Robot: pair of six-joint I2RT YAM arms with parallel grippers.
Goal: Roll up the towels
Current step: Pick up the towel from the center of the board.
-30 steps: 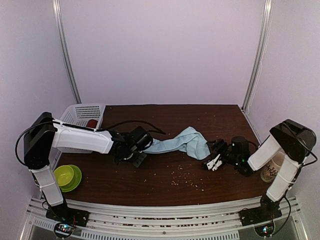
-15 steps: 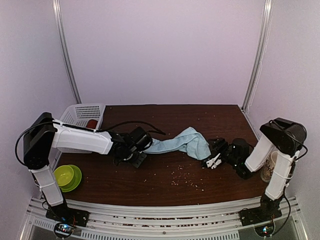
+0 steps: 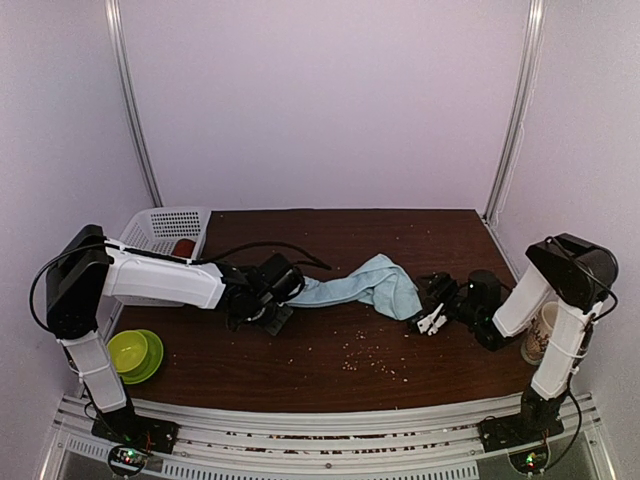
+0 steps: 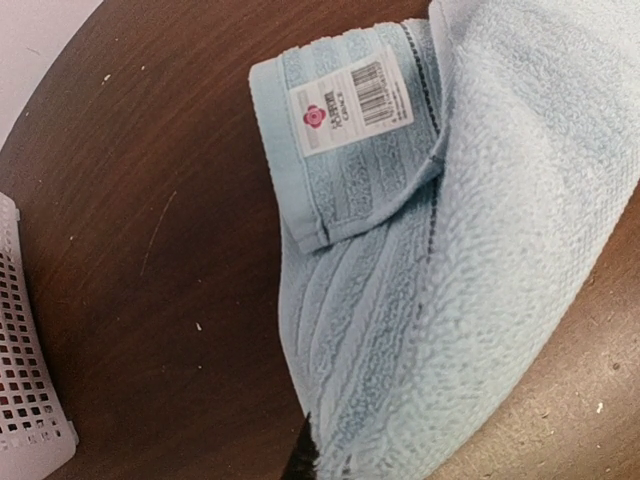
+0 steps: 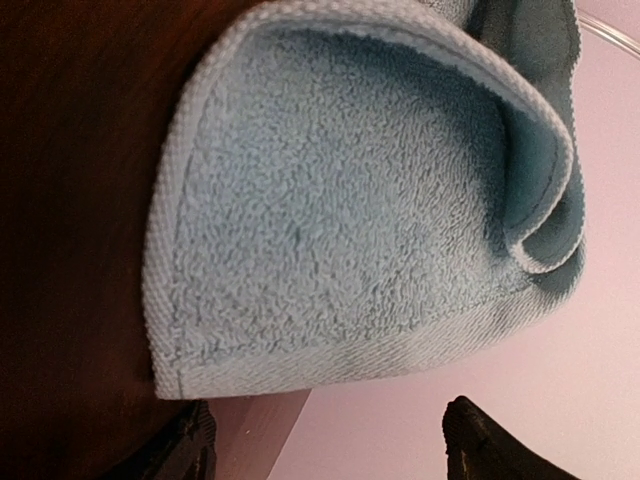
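Sitting at the far left, a white basket (image 3: 165, 230) holds the rust-red towel (image 3: 184, 246) (only a scrap shows). The left gripper (image 3: 278, 305) is closed tight at the left end of the light-blue towel (image 3: 365, 285), which lies rumpled mid-table (image 3: 400, 240); whether it pinches cloth I cannot tell. The right gripper (image 3: 430, 303) stands wide just beside the towel's right corner, gripping nothing.

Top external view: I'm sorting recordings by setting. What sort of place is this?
Probably a robot test booth, not a home: plain pale walls enclose a dark brown table, with a pale light-blue cloth towel and white plastic mesh basket as props.
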